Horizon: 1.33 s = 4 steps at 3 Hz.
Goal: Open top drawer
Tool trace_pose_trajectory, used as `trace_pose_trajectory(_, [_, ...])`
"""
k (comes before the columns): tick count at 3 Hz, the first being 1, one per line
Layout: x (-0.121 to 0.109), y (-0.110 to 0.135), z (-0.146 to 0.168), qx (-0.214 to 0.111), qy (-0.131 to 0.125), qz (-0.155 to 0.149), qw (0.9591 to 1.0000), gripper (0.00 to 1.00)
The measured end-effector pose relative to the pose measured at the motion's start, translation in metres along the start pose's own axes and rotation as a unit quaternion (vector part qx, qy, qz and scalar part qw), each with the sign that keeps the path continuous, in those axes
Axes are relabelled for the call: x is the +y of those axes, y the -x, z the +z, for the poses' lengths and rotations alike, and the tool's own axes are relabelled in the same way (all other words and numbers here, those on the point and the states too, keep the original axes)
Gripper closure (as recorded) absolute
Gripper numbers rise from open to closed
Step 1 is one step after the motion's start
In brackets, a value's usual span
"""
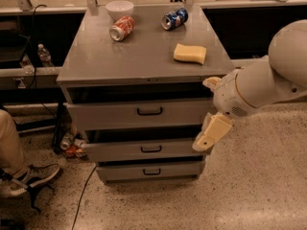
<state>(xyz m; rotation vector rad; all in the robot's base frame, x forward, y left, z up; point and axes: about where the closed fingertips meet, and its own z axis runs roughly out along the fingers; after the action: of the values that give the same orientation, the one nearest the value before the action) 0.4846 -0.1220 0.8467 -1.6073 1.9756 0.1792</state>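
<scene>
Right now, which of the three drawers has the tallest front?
The top drawer, right under the cabinet top; the middle drawer and bottom drawer have shallower fronts. The end effector hangs by the cabinet's right front edge, away from its handle.

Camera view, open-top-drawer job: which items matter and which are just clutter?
In the job:
top drawer
its black handle
claw, hanging at the right end of the top drawer

Lying about:
white bowl, red can, blue can and yellow sponge, all on the cabinet top
middle drawer, bottom drawer
</scene>
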Motion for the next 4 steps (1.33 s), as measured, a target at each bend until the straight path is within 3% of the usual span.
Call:
trace_pose_trajectory(1, [0.0,0.0,0.0,0.0,0.0,0.0,1.0,0.0])
trace_pose_trajectory(2, [-0.016,-0.024,0.026,0.029,-0.015,-0.006,0.9995,0.0])
trace_pose_trajectory(3, [-0.039,-0.062,0.069,0.087,-0.029,-0.015,0.9957,0.0])
trace_pose_trajectory(4, [-0.053,-0.083,0.093,0.121,-0.04,-0.024,0.9915,0.0])
